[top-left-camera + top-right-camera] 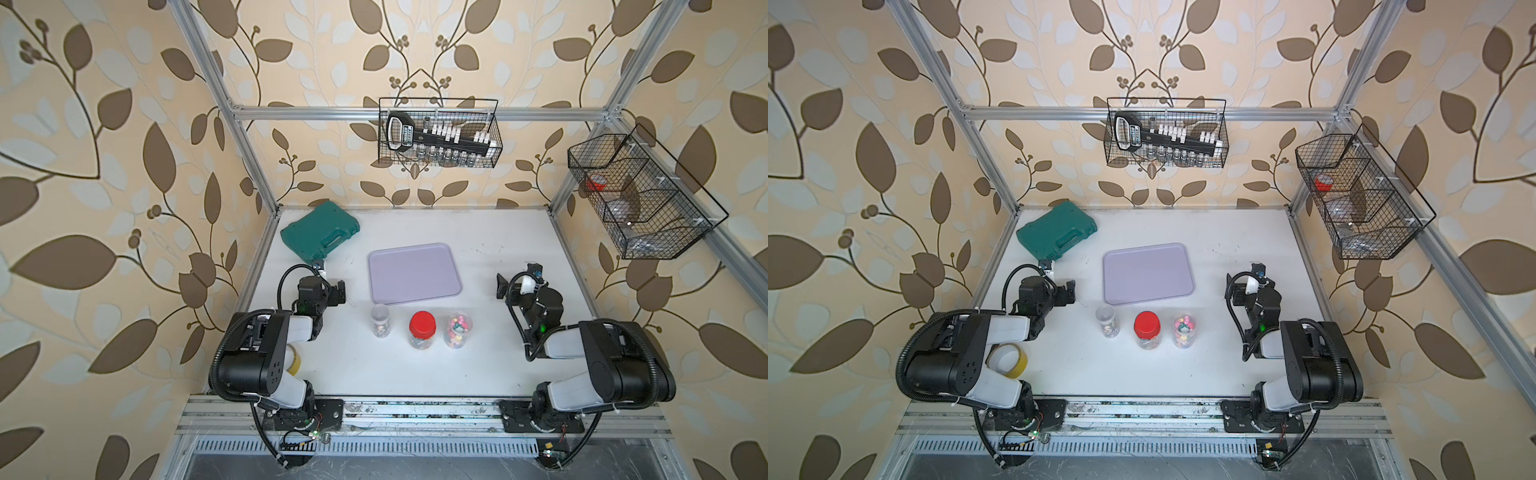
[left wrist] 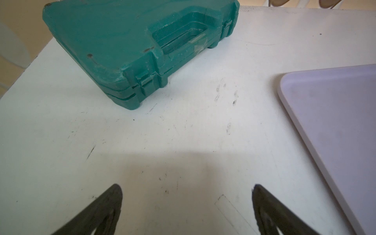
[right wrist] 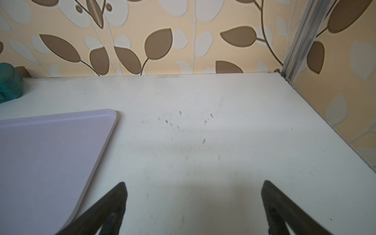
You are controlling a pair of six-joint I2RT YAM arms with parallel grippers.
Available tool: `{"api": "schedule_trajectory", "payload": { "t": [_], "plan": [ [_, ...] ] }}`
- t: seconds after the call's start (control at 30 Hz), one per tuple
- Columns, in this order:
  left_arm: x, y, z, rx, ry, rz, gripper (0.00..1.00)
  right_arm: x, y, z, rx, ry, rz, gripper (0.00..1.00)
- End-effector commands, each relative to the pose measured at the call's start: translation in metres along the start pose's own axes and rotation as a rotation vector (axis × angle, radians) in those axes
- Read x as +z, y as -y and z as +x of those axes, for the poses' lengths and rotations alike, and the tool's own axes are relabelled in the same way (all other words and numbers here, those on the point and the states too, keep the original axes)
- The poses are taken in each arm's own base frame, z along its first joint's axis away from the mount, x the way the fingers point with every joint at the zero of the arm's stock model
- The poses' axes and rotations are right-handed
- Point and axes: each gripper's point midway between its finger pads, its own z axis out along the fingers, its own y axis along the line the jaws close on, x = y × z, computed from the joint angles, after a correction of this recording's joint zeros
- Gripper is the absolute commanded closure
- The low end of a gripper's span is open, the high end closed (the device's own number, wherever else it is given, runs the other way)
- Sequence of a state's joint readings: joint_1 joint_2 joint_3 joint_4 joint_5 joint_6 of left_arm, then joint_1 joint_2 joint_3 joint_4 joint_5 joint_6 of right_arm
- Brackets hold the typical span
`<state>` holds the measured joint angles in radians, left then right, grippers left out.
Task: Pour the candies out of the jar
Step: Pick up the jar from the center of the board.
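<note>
The clear plastic jar [image 1: 456, 341] with the small multicoloured candies [image 1: 457, 325] stands upright at lower centre in both top views. It is the rightmost of three jars in a row, beside a clear jar with a red screw lid [image 1: 422, 324] and then a clear, nearly empty jar [image 1: 380, 319]. Whether the candy jar has a clear lid or is open I cannot tell. Just above the row lies a flat lavender plastic tray [image 1: 414, 273], bare, probably set there to catch the pour. The left gripper [image 2: 186, 189] has its jaws spread wide with nothing between them, and hovers over the white tabletop [image 1: 478, 374] left of the tray, facing a closed green plastic tool case [image 2: 130, 46]. The right gripper [image 3: 194, 184] is likewise wide apart and empty, parked right of the tray. Both look parked clear of the jars, so the task seems not yet begun. The right arm sits nearer the candy jar and seems the likelier one to take it. A grasp around its body would leave the mouth free to tip over the tray.
</note>
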<state>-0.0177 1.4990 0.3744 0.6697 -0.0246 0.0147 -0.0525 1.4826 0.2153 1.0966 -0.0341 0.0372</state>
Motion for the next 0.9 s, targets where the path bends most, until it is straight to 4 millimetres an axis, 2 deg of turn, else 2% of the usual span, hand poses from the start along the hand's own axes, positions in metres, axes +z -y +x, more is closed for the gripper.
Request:
{"api": "schedule_trajectory", "payload": {
  "t": [0.0, 0.67, 0.77, 0.87],
  "plan": [
    [0.002, 0.002, -0.024, -0.02, 0.068, 0.019, 0.01, 0.005, -0.004, -0.012, 0.008, 0.037, -0.018, 0.01],
    [0.002, 0.001, -0.024, -0.024, 0.067, 0.022, 0.01, 0.005, -0.003, -0.012, 0.014, 0.037, -0.019, 0.01],
    [0.0, 0.002, -0.025, -0.022, 0.076, 0.025, 0.01, 0.007, -0.004, -0.019, 0.012, 0.044, -0.025, 0.01],
    [0.0, 0.012, -0.038, 0.001, 0.016, 0.07, 0.01, 0.012, -0.013, -0.031, 0.022, -0.06, -0.069, 0.01]
  ]
}}
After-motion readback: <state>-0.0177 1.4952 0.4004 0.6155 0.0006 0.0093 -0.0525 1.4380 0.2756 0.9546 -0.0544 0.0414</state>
